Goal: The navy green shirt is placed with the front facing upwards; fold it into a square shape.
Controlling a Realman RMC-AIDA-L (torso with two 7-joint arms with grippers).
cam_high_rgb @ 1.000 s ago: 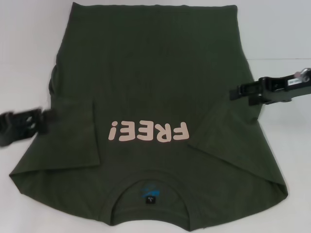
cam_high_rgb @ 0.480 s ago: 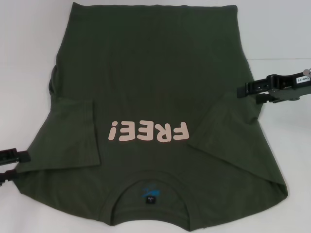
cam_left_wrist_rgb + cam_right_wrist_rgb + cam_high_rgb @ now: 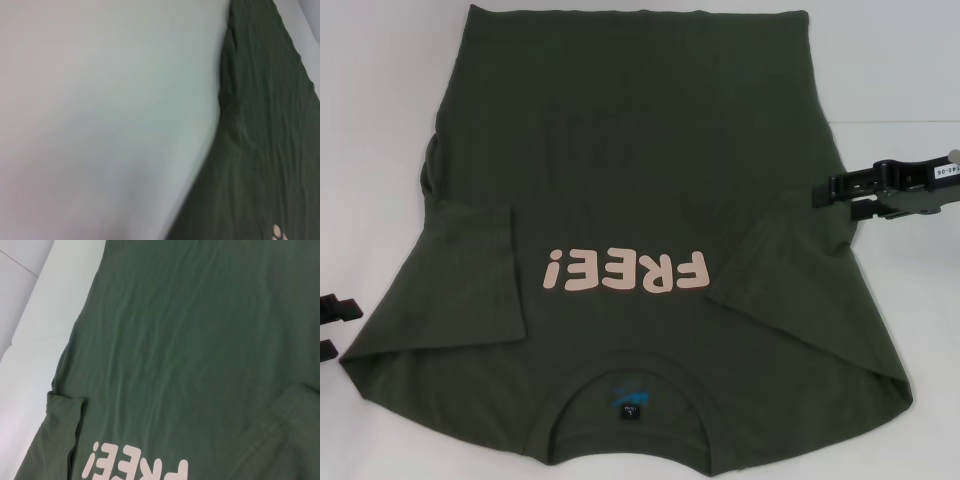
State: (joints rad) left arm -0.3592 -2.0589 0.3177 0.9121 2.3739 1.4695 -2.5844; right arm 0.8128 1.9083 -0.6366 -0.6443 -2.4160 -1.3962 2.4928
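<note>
A: What has moved since a second ago?

B: The left gripper point(image 3: 332, 327) has pulled back off the shirt's side to the picture's left edge, beside the near left sleeve corner. Only two dark finger tips show, with a gap between them and nothing held, so it is released. The right gripper point(image 3: 842, 195) has slid slightly outward.

A: Where is the right one now?

B: At the shirt's right edge, above the folded-in right sleeve. Its fingers are wide open, and they pinch no cloth.

A: And the shirt?

B: The navy green shirt point(image 3: 630, 170) lies flat, front up, on the white table point(image 3: 370, 120), collar nearest the robot, both sleeves folded in. The pink FREE! lettering point(image 3: 625, 271) reads upside down, above the black neck label point(image 3: 631, 411).
</note>
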